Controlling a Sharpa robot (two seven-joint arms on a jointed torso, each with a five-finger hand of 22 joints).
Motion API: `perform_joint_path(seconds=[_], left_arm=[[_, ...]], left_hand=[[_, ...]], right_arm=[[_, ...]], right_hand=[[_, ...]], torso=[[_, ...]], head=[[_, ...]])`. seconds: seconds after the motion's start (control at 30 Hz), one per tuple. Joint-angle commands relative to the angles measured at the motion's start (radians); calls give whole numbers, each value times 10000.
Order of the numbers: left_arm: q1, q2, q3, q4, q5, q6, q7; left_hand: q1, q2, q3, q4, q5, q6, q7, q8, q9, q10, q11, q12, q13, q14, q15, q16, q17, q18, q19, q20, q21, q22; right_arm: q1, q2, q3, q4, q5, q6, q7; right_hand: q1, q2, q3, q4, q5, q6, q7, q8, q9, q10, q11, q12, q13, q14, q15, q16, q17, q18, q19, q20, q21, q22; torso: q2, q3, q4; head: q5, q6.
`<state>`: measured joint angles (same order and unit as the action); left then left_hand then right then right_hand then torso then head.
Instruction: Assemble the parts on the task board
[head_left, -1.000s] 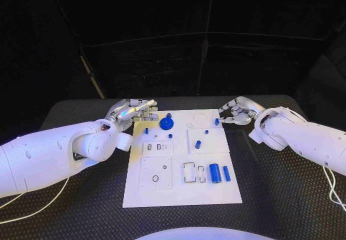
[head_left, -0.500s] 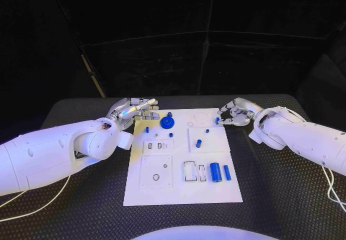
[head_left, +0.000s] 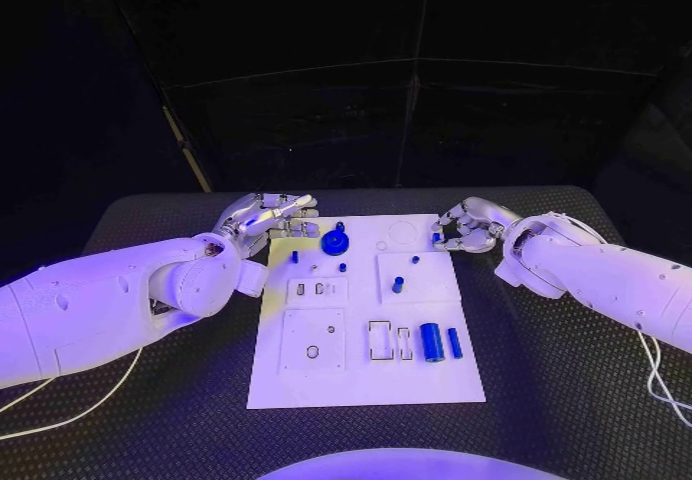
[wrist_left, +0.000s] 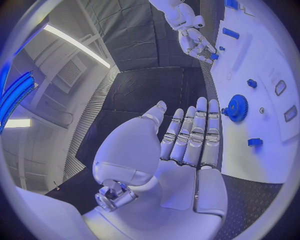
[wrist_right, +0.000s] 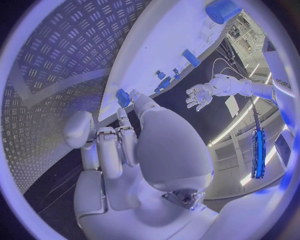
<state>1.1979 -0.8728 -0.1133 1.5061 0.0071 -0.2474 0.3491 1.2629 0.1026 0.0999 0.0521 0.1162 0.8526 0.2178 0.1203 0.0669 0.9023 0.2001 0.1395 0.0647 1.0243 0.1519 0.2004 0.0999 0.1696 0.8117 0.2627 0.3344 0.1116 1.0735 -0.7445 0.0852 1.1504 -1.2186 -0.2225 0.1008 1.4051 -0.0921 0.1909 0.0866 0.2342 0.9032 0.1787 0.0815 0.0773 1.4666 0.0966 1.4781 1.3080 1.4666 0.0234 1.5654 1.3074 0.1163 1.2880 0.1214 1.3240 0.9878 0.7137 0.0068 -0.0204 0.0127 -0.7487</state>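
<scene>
Dim room, dark backdrop; violet light on the task board (head_left: 361, 330), wrist views bend at the rim

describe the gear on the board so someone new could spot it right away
Find the white board in the middle of the black table. Near its far edge, close to the left hand, lies the gear. It is the only round, toothed blue part; the others are plain pegs and cylinders.

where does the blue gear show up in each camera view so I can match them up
Head view: blue gear at the task board's far edge, left of centre, near the left hand.
Left wrist view: blue gear on the board just beyond the left hand's fingertips.
Right wrist view: I cannot pick it out for certain.
Shared landmark: the left hand.
</scene>
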Motion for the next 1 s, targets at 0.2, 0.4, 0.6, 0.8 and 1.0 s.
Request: perform_joint_path(seconds=[0.2,0.4,0.6,0.8,1.0], left_arm=[[10,5,9,7,-37,106,124],[11,2,9,7,-37,105,123],[11,5,9,7,-37,110,121],[11,6,9,3,-37,111,117],[11,7,9,0,-37,115,113]], left_hand=[[-40,-23,23,-32,18,60,408,10,-10,46,47,-5,-14,97,5,-59,-13,137,50,-1,-45,-15],[-40,-23,23,-32,18,60,408,10,-10,46,47,-5,-14,97,5,-59,-13,137,50,-1,-45,-15],[-40,-23,23,-32,18,60,408,10,-10,46,47,-5,-14,97,5,-59,-13,137,50,-1,-45,-15],[-40,-23,23,-32,18,60,408,10,-10,46,47,-5,-14,97,5,-59,-13,137,50,-1,-45,-15],[-40,-23,23,-32,18,60,408,10,-10,46,47,-5,-14,97,5,-59,-13,137,50,-1,-45,-15]], right_arm=[[-12,31,3,-29,-105,111,-57],[-19,55,3,-70,-105,116,-89],[-28,92,3,-109,-105,136,-150],[-45,126,3,-149,-105,119,-190],[-61,170,3,-176,-105,67,-235]], right_hand=[[-31,206,-15,-62,-69,409,-44,184,55,114,-87,12,1372,983,-99,-30,2384,-89,-8,-11,7,46],[-60,281,-24,-61,-70,646,-111,275,79,141,-144,34,1402,988,-144,-23,2404,-94,16,-48,23,78],[-56,349,-14,-80,-78,852,-182,363,98,167,-207,55,1431,995,-197,-13,2436,-101,44,-93,41,116],[-51,367,-8,-85,-80,883,-194,375,100,169,-218,55,1431,998,-206,-10,2446,-102,48,-103,44,120],[-53,373,-8,-86,-83,897,-198,381,100,175,-223,61,1439,998,-210,-10,2445,-102,49,-107,45,123]], torso=[[-11,12,8],[-19,24,-4],[-15,27,-2],[-13,27,-4],[-9,30,-2]], head=[[15,-43],[16,-43],[-2,-51],[-14,-52],[-19,-58]])
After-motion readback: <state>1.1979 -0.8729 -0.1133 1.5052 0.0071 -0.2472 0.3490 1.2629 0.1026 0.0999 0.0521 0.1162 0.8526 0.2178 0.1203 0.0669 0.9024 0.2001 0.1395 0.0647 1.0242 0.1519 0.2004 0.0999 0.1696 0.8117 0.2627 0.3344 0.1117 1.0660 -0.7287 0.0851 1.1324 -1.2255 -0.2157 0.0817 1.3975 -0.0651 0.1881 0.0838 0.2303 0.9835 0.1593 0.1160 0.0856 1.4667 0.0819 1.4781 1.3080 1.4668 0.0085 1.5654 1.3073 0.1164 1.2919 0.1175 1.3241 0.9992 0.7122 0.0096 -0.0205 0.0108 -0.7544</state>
